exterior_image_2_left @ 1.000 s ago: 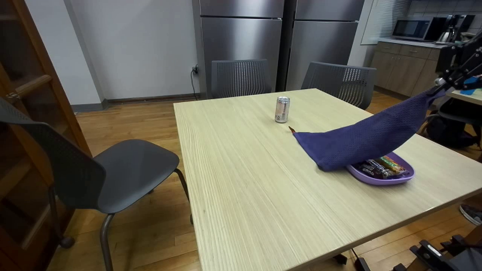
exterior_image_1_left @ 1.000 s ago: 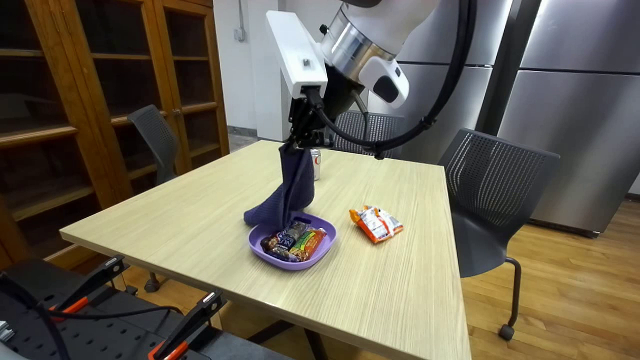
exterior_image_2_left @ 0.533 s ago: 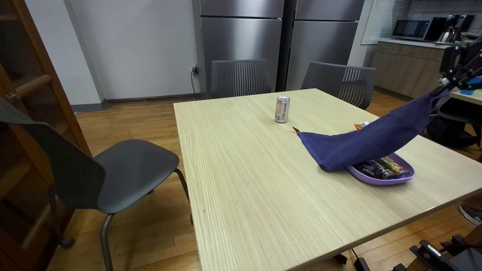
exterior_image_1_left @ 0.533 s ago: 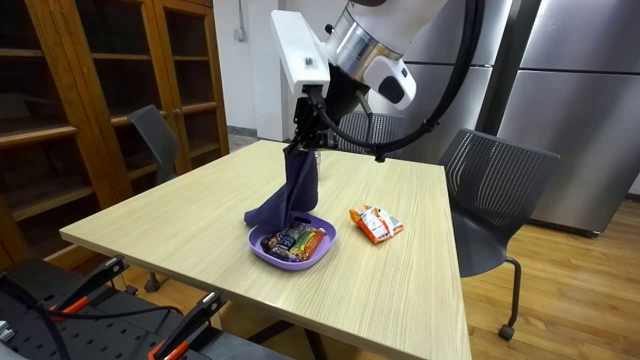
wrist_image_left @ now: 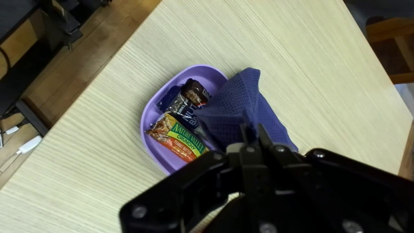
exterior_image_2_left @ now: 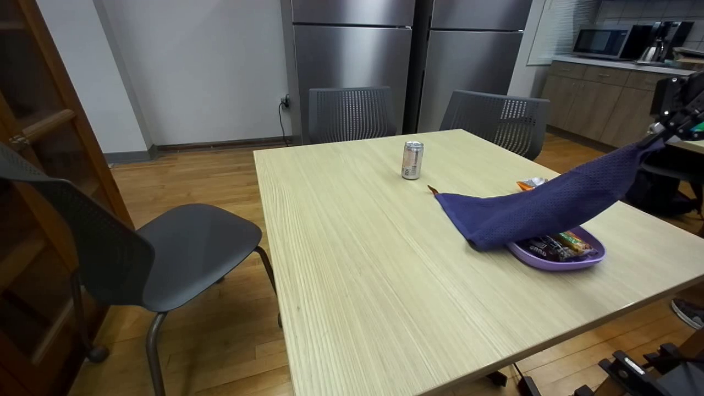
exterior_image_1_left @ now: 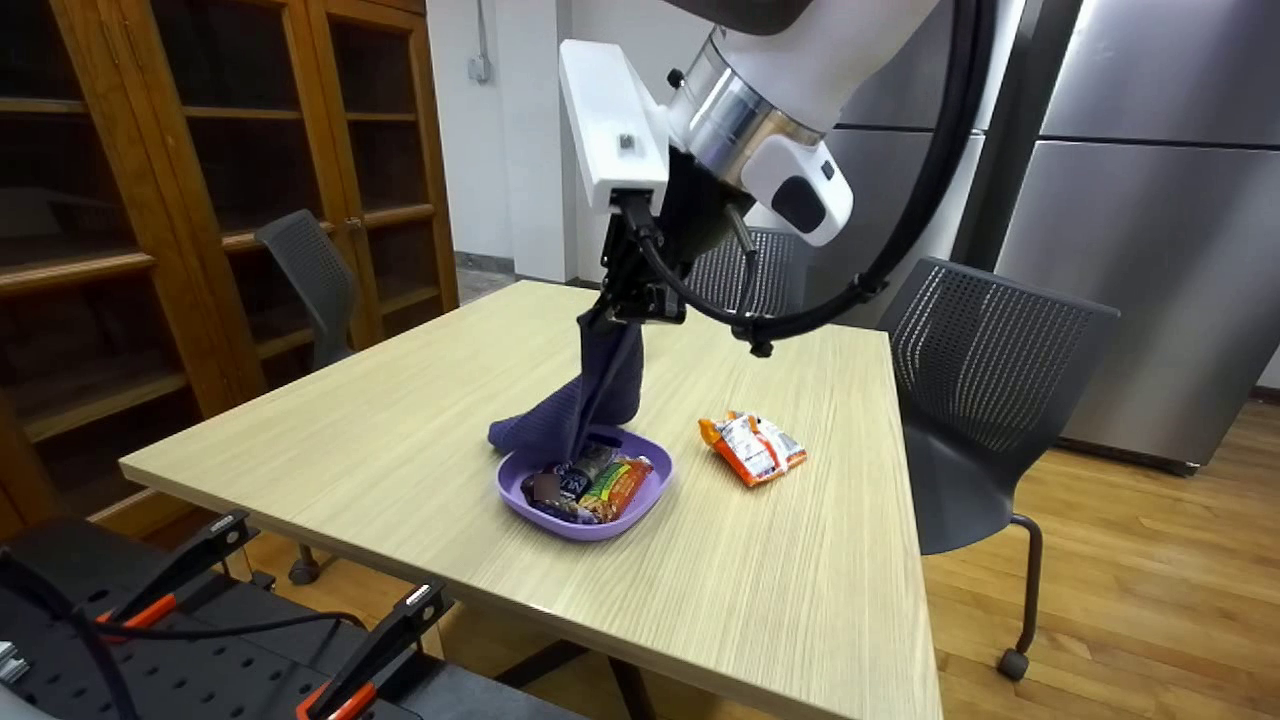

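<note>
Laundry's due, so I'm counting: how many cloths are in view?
1: the indigo cloth, pinched in the claw and partly over the purple plate. Anything beneath it would be hidden.

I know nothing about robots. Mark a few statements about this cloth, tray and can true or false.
1. The gripper holds a blue-purple cloth. True.
2. The whole cloth lies flat. False: its gripped end is raised.
3. A silver can stands upright on the table. True.
4. Snack bars lie in a lilac tray. True.
5. The can is in the tray. False: it stands apart.
6. The cloth covers every snack bar. False: some show plainly.
</note>
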